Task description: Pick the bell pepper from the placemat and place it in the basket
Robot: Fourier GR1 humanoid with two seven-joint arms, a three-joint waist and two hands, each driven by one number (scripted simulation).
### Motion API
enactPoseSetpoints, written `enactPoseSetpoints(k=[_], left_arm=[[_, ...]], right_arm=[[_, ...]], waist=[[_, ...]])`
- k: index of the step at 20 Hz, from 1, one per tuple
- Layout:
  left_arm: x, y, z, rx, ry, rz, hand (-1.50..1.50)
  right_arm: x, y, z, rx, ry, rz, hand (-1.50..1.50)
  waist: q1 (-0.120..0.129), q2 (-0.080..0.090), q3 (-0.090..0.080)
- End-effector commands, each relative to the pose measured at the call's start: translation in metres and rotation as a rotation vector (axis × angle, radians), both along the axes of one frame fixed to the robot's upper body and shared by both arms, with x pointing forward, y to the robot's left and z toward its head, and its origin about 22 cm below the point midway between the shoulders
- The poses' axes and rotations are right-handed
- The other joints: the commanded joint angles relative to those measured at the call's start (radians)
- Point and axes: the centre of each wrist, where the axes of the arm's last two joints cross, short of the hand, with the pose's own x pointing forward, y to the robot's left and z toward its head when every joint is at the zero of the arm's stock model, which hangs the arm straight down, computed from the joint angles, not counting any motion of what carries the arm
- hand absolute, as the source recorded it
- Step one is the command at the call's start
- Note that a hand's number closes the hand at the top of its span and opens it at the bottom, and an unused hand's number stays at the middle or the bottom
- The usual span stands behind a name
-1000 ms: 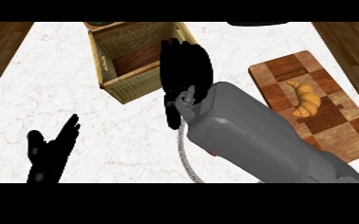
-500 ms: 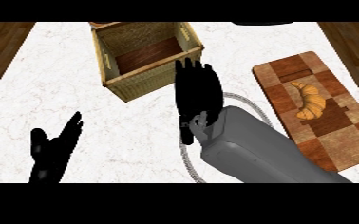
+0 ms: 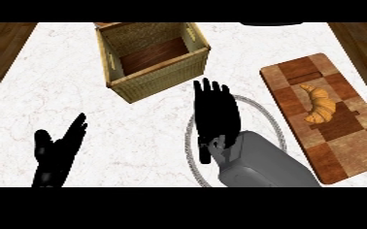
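Observation:
The woven basket (image 3: 154, 75) stands at the counter's back centre, and its inside shows only a brown wooden floor. No bell pepper is visible anywhere. A round white placemat with a grey rope rim (image 3: 270, 118) lies just right of centre, mostly covered by my right hand (image 3: 215, 112). That hand hovers flat over the mat, open, with its straight fingers pointing toward the basket's near right corner and nothing held. My left hand (image 3: 57, 153) rests open at the lower left, fingers up.
A wooden cutting board (image 3: 323, 126) lies along the right side with a croissant (image 3: 319, 104) on it. A dark object (image 3: 269, 23) sits at the counter's back edge. The marble counter (image 3: 64, 92) ends in wooden strips at both sides.
My right hand has drawn back from over the basket toward me and now sits over the placemat. The left hand has stayed where it was.

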Motion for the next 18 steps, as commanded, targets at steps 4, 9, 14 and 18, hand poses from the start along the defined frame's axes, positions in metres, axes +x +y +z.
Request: enactPoseSetpoints(k=[4,9,14,18], left_arm=[[-0.022,-0.001,-0.022,-0.006,0.110,0.003,0.00],[-0.011,0.004,-0.008,-0.001,0.110,-0.018,0.00],[0.000,-0.008,-0.015,-0.017,0.104,-0.005,0.00],[-0.005,-0.008,-0.013,0.010,0.107,-0.013,0.00]], right_arm=[[-0.012,-0.015,-0.002,-0.102,0.002,-0.195,-1.50],[-0.015,-0.006,-0.030,-0.101,0.005,-0.203,-1.50],[-0.027,-0.001,-0.047,-0.097,-0.002,-0.200,-1.50],[-0.026,-0.008,-0.053,-0.111,0.017,-0.187,-1.50]], waist=[[0.010,0.008,-0.010],[0.024,0.012,-0.009],[0.020,0.014,-0.009],[0.024,0.013,-0.009]])
